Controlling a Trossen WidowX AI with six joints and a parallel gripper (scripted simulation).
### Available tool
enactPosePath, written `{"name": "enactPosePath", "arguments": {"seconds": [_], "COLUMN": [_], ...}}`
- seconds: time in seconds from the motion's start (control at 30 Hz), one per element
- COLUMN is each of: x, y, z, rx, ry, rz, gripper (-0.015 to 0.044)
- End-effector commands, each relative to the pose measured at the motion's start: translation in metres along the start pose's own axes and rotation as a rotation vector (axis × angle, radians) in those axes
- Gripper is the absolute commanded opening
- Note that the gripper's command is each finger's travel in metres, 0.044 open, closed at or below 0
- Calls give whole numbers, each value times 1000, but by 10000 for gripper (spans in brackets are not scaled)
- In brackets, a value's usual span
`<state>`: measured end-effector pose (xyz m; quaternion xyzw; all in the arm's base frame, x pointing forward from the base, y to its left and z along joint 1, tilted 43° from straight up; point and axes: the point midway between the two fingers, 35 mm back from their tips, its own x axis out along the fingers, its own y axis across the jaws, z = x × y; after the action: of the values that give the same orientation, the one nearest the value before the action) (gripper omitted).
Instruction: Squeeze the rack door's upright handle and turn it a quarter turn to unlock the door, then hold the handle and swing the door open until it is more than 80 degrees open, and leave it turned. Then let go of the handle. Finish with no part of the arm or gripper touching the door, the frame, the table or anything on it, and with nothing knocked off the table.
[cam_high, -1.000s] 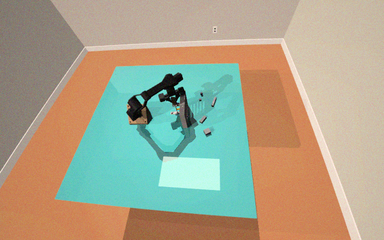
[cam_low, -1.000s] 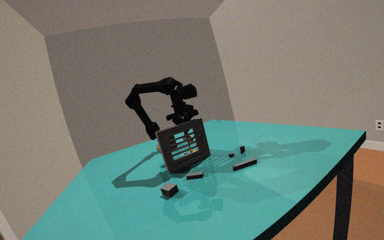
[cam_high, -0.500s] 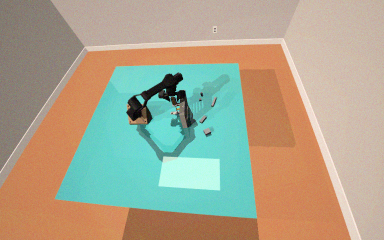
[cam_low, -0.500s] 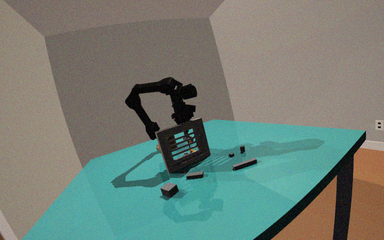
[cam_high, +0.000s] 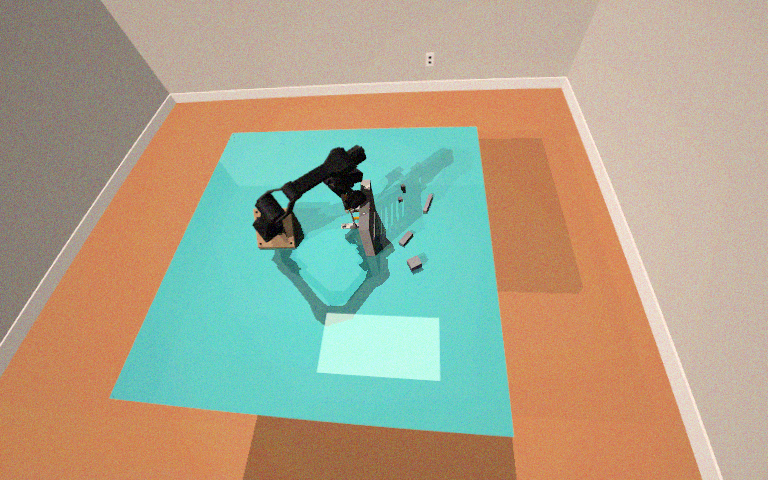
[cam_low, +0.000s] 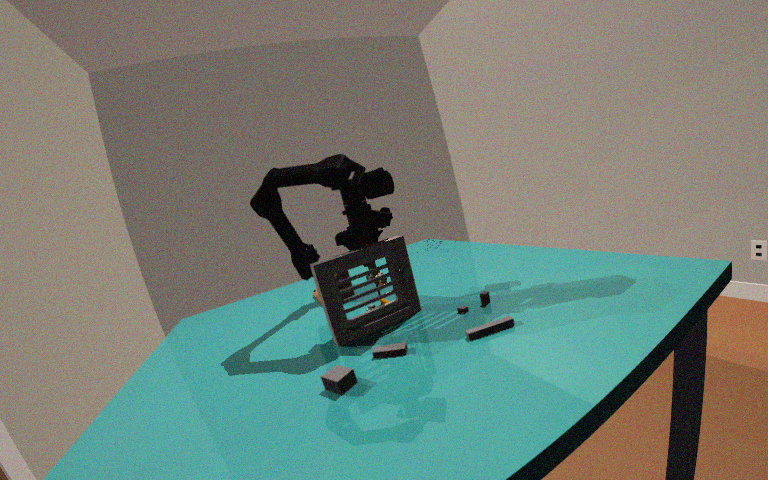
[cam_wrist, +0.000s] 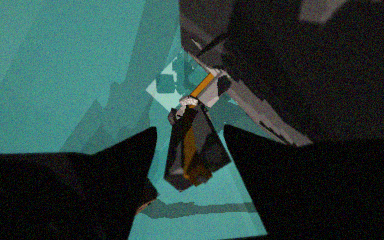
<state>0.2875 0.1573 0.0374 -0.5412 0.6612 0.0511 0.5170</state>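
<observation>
The dark grey rack frame stands on the turquoise table. Barred slats show across its opening in the exterior view; the door's exact angle cannot be told. The dark upright handle, with orange parts, shows beyond and between the fingers in the wrist view. My gripper is open, pointing down on the arm's side of the frame, its fingers apart on either side of the handle. Whether a finger touches the handle or door is unclear. The handle's turn cannot be told.
Several loose grey pieces lie on the table's far side of the frame, among them a block, a short bar and a longer bar. The arm's wooden base stands on the opposite side.
</observation>
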Motion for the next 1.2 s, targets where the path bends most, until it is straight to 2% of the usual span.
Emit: {"name": "enactPosePath", "arguments": {"seconds": [0.0, 1.17], "x": [0, 0], "y": [-1, -1], "z": [-1, -1], "rx": [185, 1919], "ry": [2, -1], "rz": [-3, -5], "gripper": [283, 283]}}
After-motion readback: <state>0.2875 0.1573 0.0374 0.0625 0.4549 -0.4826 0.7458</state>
